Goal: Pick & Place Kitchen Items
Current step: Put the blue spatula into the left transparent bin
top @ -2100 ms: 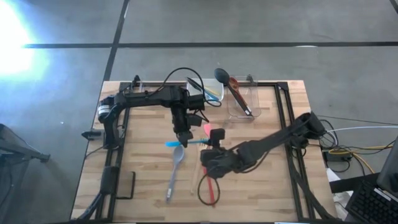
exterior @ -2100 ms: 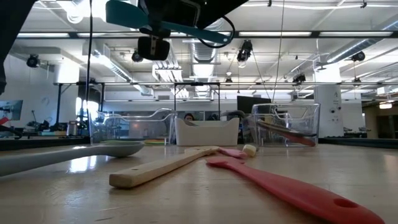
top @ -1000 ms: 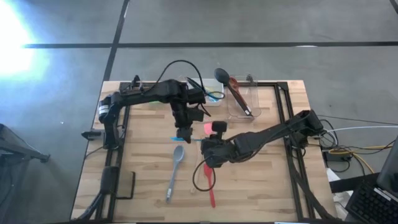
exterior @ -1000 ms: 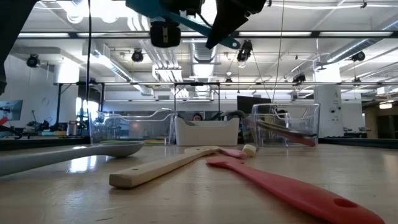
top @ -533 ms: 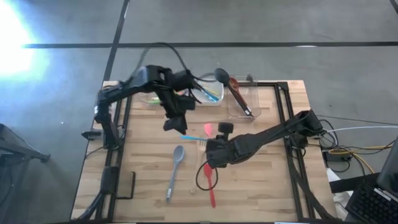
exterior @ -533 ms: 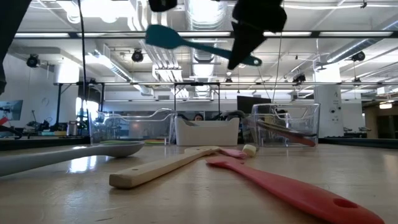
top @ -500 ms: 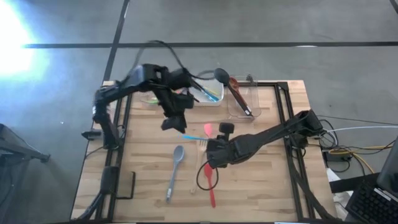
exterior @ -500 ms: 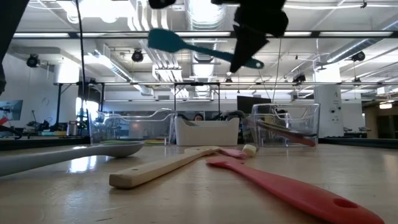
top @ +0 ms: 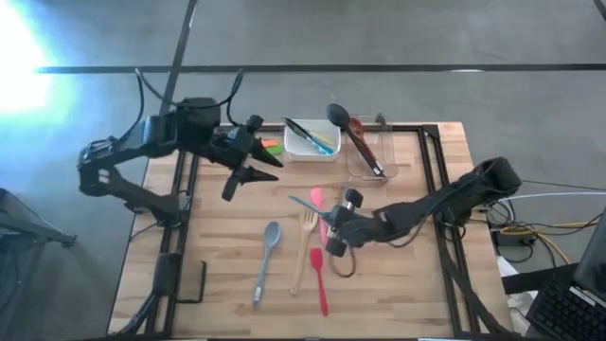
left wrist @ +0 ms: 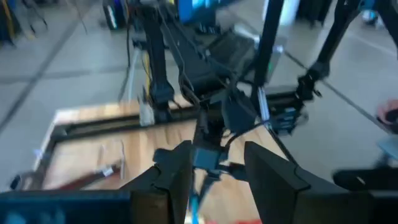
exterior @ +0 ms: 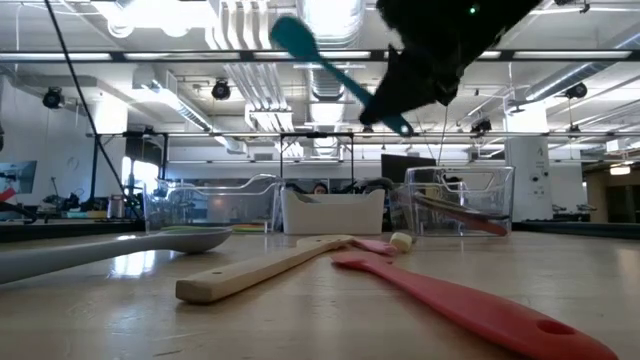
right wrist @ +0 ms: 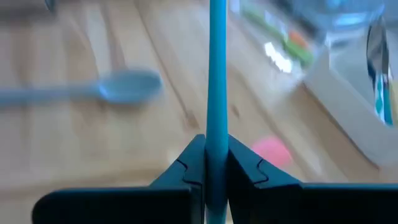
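A teal spatula [top: 305,206] hangs above the middle of the table, and my right gripper [top: 331,230] is shut on it. In the low view the teal spatula [exterior: 335,72] slants, blade high and handle low. My left gripper [top: 246,174] is drawn back over the table's far left part, open, with nothing between its fingers [left wrist: 268,179]. Below the spatula lie a pink spatula [top: 317,198], a wooden fork [top: 304,248], a red spatula [top: 318,277] and a grey spoon [top: 267,250], all flat on the table. My right gripper pinches the teal spatula's handle [right wrist: 217,134] between its two fingers, near the handle's free end [exterior: 402,127]. The handle runs forward along the fingers. The spatula is lifted clear of the table, tilted, with its blade [exterior: 294,37] raised toward the table's left.
A white tub [top: 312,140] with utensils and a clear tub [top: 371,156] holding a black ladle [top: 339,116] stand at the far edge. Another clear tub with green and orange items [top: 270,147] stands left of them. Black frame rails [top: 437,189] run along the table's sides.
My left gripper has let go of the teal spatula, risen and pulled back toward the table's far left, tipping up toward level. My right gripper keeps the spatula and has sunk a little and rolled. The spatula has swung from level to slanting, blade up.
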`<state>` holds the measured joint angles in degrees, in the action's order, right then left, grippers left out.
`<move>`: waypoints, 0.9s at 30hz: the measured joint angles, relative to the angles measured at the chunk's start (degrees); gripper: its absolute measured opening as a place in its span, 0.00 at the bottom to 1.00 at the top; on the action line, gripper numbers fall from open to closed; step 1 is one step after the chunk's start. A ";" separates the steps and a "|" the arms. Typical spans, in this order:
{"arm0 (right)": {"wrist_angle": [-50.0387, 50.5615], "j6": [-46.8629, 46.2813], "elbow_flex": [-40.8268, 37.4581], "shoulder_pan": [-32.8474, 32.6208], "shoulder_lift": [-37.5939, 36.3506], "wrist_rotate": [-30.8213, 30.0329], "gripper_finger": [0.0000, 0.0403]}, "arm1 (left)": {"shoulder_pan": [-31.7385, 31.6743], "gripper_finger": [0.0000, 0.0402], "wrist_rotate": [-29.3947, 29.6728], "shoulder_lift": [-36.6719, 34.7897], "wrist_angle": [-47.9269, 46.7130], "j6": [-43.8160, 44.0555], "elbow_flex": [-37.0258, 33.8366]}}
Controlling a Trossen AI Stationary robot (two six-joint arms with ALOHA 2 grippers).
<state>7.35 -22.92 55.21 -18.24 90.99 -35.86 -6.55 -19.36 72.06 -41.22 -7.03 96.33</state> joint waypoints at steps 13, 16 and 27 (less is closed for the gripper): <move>-56.85 18.18 -20.11 0.00 -8.80 6.60 0.05 | -0.07 0.37 1.84 -9.37 65.53 3.23 -47.03; -57.08 18.14 -20.07 0.04 -8.52 8.01 0.05 | -0.07 0.37 1.93 -7.71 79.38 5.00 -52.71; -56.89 21.76 -16.01 0.13 -8.27 11.31 0.05 | 0.20 0.37 0.39 0.37 86.23 10.11 -51.18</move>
<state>-49.54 -1.15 39.20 -18.10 82.72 -24.54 -6.35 -18.97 72.42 45.01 3.08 45.15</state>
